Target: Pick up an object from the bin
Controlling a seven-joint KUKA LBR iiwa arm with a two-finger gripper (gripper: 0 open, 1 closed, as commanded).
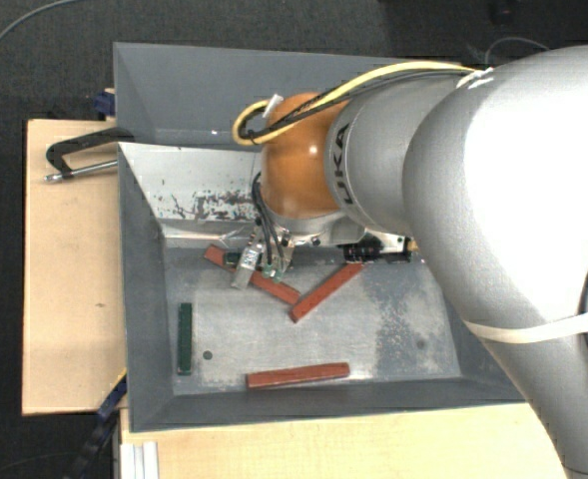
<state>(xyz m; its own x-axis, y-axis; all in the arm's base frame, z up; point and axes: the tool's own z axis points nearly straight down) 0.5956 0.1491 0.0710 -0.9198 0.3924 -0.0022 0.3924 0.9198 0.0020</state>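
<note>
Where gripper (257, 267) hangs, red-brown stick (280, 289) beneath

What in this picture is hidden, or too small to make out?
1. The bin, camera view: its right part is covered by the arm.
2. The red-brown stick at the bin's back, camera view: its middle lies under the gripper, and whether the two touch is unclear.
3. The small dark speck beside the green stick: too small to identify.

Scuffed matt metal bin (413, 337); glossy orange cover (298, 163).
</note>
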